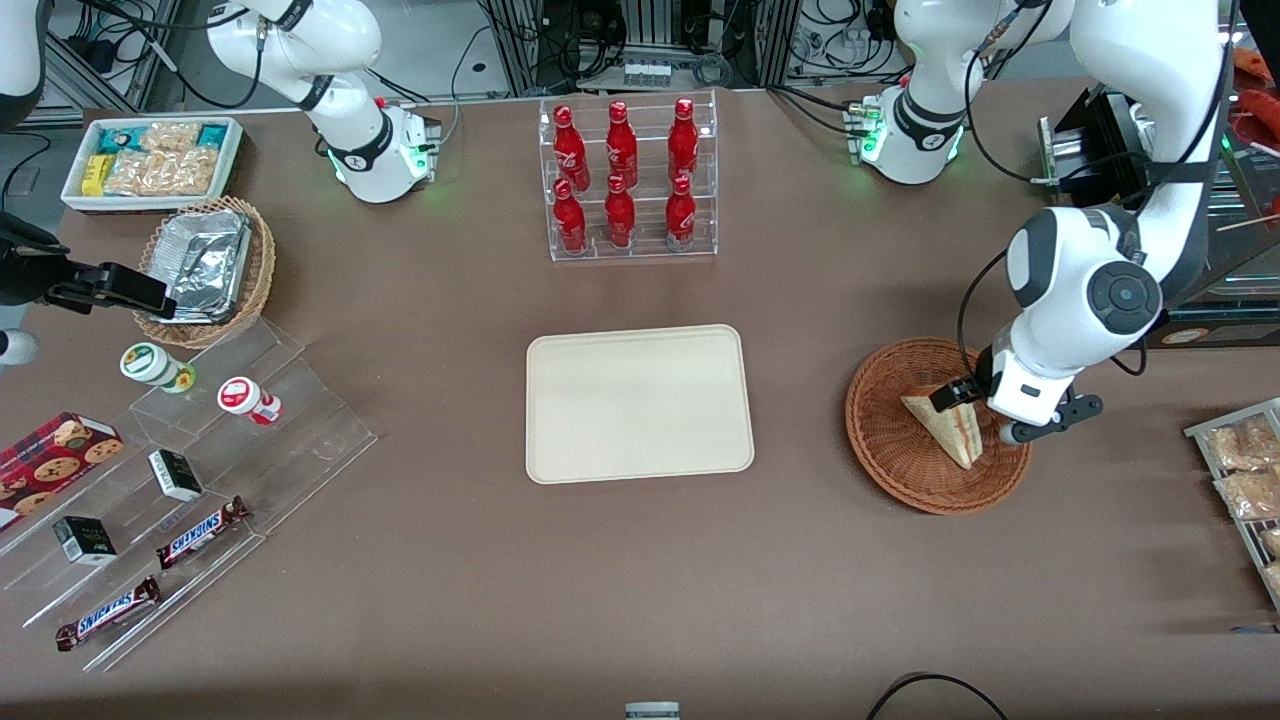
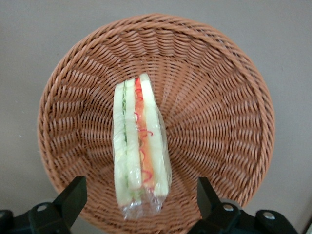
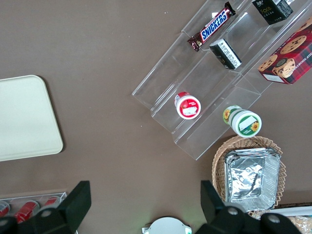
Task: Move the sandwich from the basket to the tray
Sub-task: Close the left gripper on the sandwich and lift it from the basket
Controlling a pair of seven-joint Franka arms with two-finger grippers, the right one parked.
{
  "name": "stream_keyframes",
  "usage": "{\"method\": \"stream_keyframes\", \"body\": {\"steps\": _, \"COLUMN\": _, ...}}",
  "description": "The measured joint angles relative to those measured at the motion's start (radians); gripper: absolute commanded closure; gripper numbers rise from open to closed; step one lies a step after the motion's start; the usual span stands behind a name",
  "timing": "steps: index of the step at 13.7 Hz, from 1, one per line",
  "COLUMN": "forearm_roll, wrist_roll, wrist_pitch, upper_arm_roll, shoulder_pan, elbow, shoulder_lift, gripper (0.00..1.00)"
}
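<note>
My tool [image 1: 962,402] hangs low over the basket [image 1: 890,440], above the middle of the bowl. Its fingers [image 2: 73,197] are spread wide, one on each side of the sandwich [image 1: 945,425], and in the wrist view there is clear wicker showing between each finger and the wrapper, so I have hold of nothing. From the front view the near fingertip looks close to the top of the wedge, though I cannot tell from there whether it touches.

The sandwich [image 2: 140,148] lies inside the basket [image 2: 219,122], standing on one bread face's edge so that its filling side faces up toward my wrist camera: pale bread outside, green on one flank, red and yellow strands down the middle, all under clear wrap that bunches at the end nearest my fingers.

The tray [image 1: 640,402] sits flat on the brown table [image 1: 640,590], well apart from the basket toward the parked arm's end, with nothing on it. A clear rack of red bottles [image 1: 625,180] stands farther from the front camera than the tray.
</note>
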Motion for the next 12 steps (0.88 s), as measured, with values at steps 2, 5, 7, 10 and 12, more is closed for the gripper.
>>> {"method": "stream_keyframes", "body": {"steps": 2, "forearm_roll": 0.0, "wrist_roll": -0.095, "wrist_pitch": 0.037, "upper_arm_roll": 0.0, "shoulder_pan": 0.0, "elbow": -0.031, "shoulder_lift": 0.001, "gripper": 0.0}}
{"method": "stream_keyframes", "body": {"steps": 5, "forearm_roll": -0.001, "wrist_roll": -0.126, "wrist_pitch": 0.043, "upper_arm_roll": 0.0, "shoulder_pan": 0.0, "elbow": -0.042, "shoulder_lift": 0.01, "gripper": 0.0}}
{"method": "stream_keyframes", "body": {"steps": 7, "forearm_roll": -0.001, "wrist_roll": -0.131, "wrist_pitch": 0.054, "upper_arm_roll": 0.0, "shoulder_pan": 0.0, "elbow": -0.042, "shoulder_lift": 0.027, "gripper": 0.0}}
{"method": "stream_keyframes", "body": {"steps": 10, "forearm_roll": -0.001, "wrist_roll": -0.139, "wrist_pitch": 0.094, "upper_arm_roll": 0.001, "shoulder_pan": 0.001, "elbow": -0.043, "shoulder_lift": 0.069, "gripper": 0.31}}
{"method": "stream_keyframes", "body": {"steps": 12, "forearm_roll": -0.001, "wrist_roll": -0.144, "wrist_pitch": 0.116, "upper_arm_roll": 0.001, "shoulder_pan": 0.005, "elbow": -0.043, "shoulder_lift": 0.091, "gripper": 1.0}}
